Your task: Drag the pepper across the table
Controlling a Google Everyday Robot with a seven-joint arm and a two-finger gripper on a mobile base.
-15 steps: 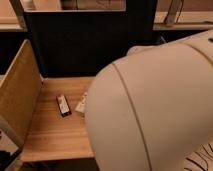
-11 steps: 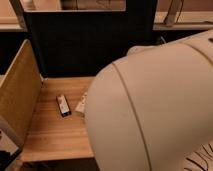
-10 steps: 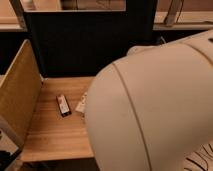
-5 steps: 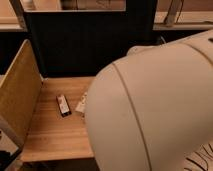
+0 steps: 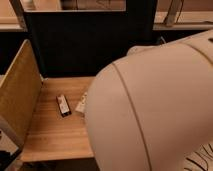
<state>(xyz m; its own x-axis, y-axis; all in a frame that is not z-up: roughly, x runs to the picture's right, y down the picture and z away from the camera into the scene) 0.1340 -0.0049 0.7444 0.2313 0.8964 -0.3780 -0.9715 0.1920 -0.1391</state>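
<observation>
The light-brown wooden table (image 5: pixel 55 135) shows at lower left. A small dark rectangular item (image 5: pixel 63 105) lies on it, and a pale packet (image 5: pixel 81 103) lies just to its right, partly cut off by my arm. My large white arm shell (image 5: pixel 155 110) fills the right and centre of the view and hides most of the table. The pepper is hidden or out of view. My gripper is not in view.
A tan wooden divider panel (image 5: pixel 17 95) stands along the table's left side. A dark panel (image 5: pixel 85 42) rises behind the table's far edge. The table's front edge runs along the lower left.
</observation>
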